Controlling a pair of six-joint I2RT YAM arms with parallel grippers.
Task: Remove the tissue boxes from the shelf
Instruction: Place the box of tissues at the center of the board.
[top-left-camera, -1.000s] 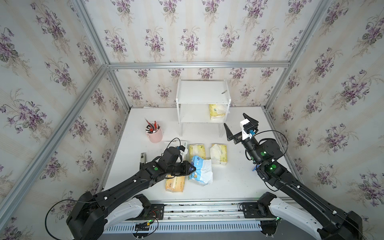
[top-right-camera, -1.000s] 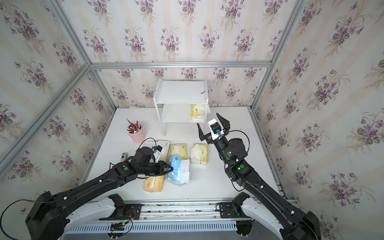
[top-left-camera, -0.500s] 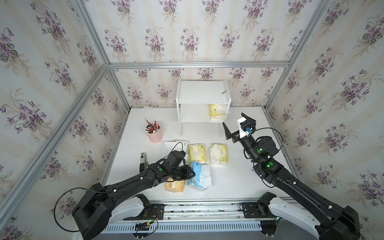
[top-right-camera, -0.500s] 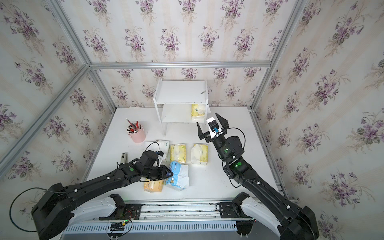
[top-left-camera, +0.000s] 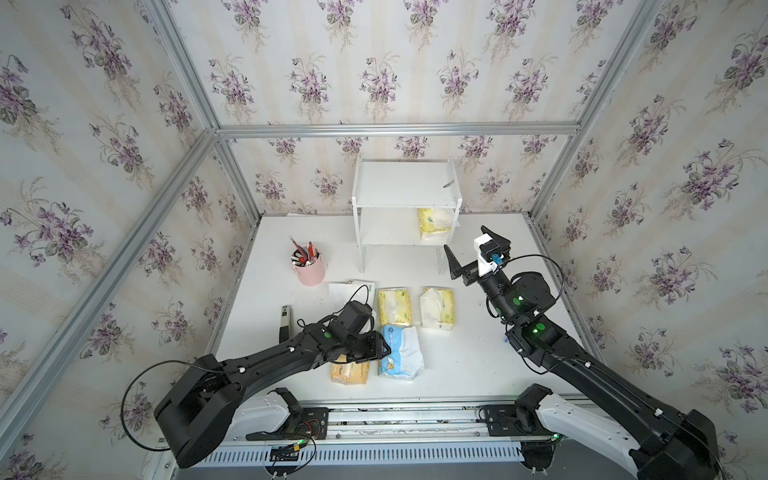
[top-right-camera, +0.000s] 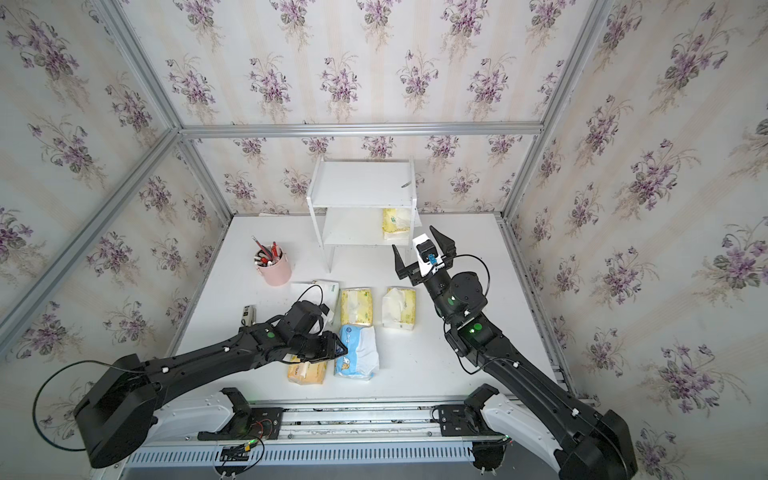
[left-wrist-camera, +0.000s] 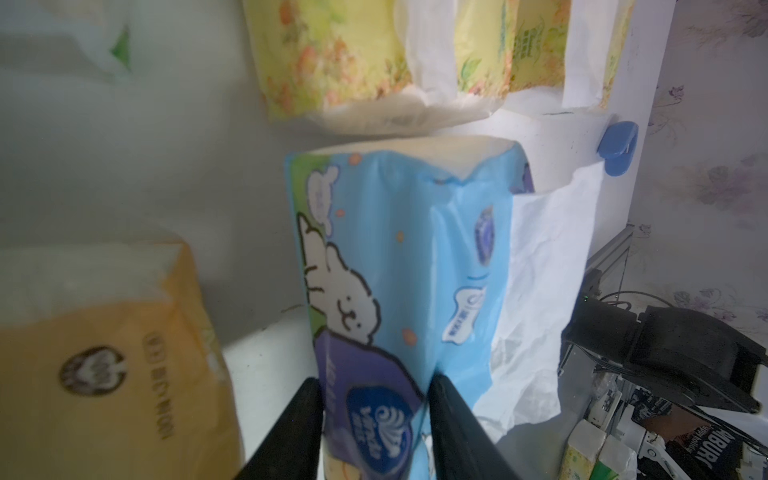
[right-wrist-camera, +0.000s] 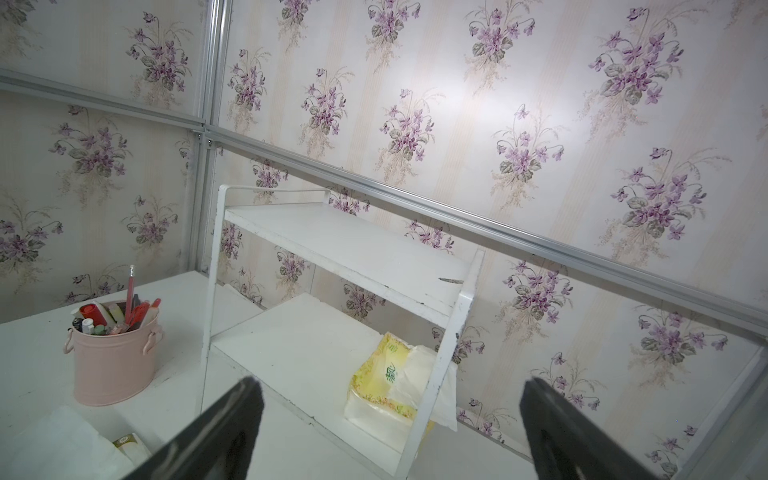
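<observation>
The white shelf (top-left-camera: 405, 183) (top-right-camera: 361, 183) (right-wrist-camera: 345, 241) stands at the back wall. One pale yellow tissue pack (top-left-camera: 434, 222) (top-right-camera: 397, 222) (right-wrist-camera: 382, 382) lies at the right end of its lower board. My right gripper (top-left-camera: 465, 238) (top-right-camera: 415, 239) (right-wrist-camera: 392, 386) hangs wide open just in front of that pack. On the table lie two yellow packs (top-left-camera: 395, 305) (top-left-camera: 437, 306), an orange one (top-left-camera: 349, 372) (left-wrist-camera: 104, 353), a white one (top-left-camera: 351, 291) and a blue-and-white one (top-left-camera: 401, 351) (left-wrist-camera: 399, 257). My left gripper (top-left-camera: 384, 349) (left-wrist-camera: 376, 386) is opening to let go of the blue-and-white pack's near end.
A pink pen cup (top-left-camera: 309, 268) (right-wrist-camera: 112, 365) stands left of the shelf. A small dark-and-white object (top-left-camera: 284, 322) lies near the table's left edge. Wallpapered walls with metal frame bars close in the table on three sides.
My left arm has sunk lower, bringing the blue-and-white pack down beside the orange one. My right gripper has stayed where it was, still open.
</observation>
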